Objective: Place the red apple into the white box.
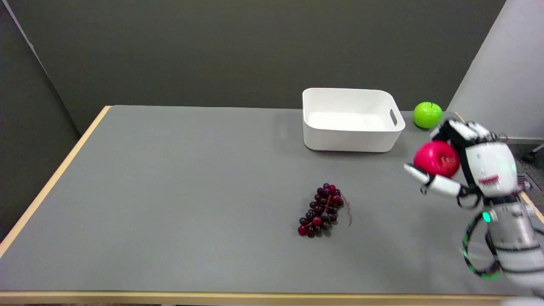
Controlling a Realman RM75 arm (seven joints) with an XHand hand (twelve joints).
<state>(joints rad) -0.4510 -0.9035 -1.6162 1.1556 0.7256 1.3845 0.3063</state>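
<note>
Apple [436,158], smooth, hard and likely slippery, sat cupped in the right hand [467,165], fingers wrapped round its middle, with the box [350,138] just beyond to the hand's left.

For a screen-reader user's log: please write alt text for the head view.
The robot's right hand holds a red apple above the grey table, right of an empty white box. A green apple sits beside the box's far right, and a bunch of dark grapes lies nearer the camera.
</note>
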